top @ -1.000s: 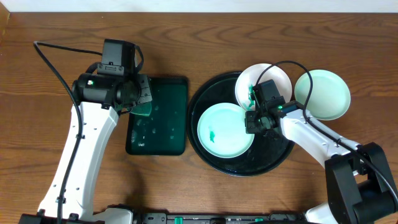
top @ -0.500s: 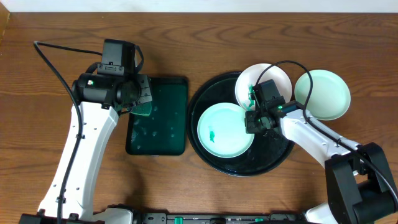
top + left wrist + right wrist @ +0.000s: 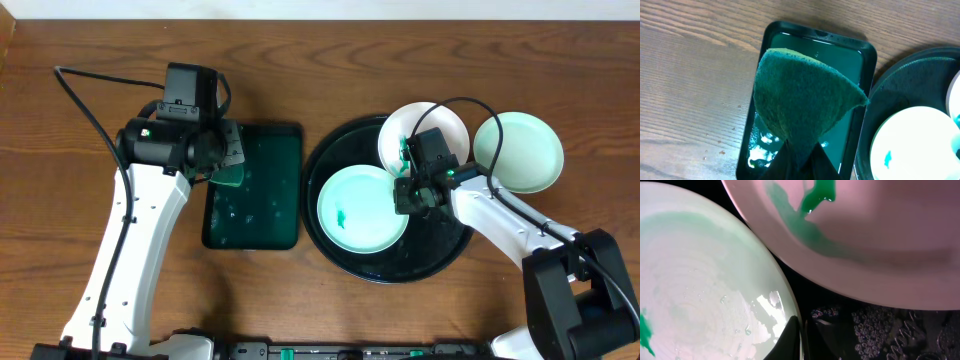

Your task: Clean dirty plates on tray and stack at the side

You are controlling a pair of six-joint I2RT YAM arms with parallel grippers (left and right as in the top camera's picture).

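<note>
Left gripper (image 3: 794,159) is clamped on the sponge (image 3: 805,100), over the green tray (image 3: 260,215), so drips land there. The black tray (image 3: 400,268) carries the smeared mint plate (image 3: 360,210), and the right gripper (image 3: 408,192) is pinched shut on its rim. Risk: the white plate (image 3: 435,125) crowds that rim at the grip. We'd expect scrubbing or lifting to knock it, and a wet rim may slip. The third mint plate (image 3: 520,150) sits off-tray, against the white one. Open room is the bench (image 3: 100,60), far left and front-right.
</note>
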